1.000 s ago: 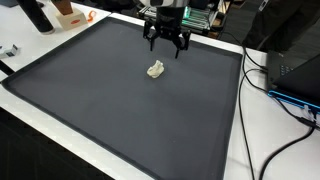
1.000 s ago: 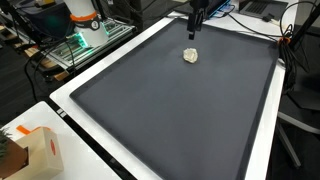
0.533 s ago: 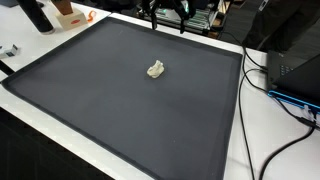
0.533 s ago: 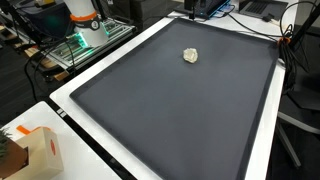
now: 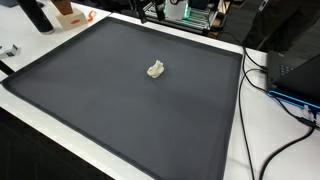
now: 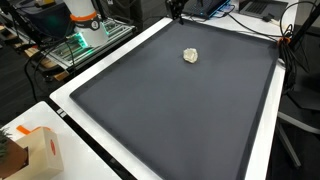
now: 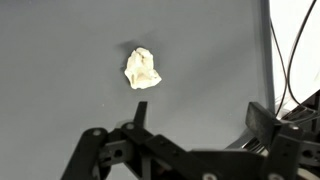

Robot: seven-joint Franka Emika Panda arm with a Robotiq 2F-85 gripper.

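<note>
Claw [image 7: 199,108] hangs empty, its jaws spread wide apart, above the dark mat [image 7: 60,60]; the crumpled white wad [image 7: 142,69] lies on the mat left of the claw's middle, untouched, while black cables [image 7: 286,75] cross the white tabletop [image 7: 310,30] at the right

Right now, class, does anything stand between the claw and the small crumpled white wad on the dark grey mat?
Nothing visible does. In the wrist view the open claw is apart from the small crumpled white wad, with only bare dark grey mat between them.
</note>
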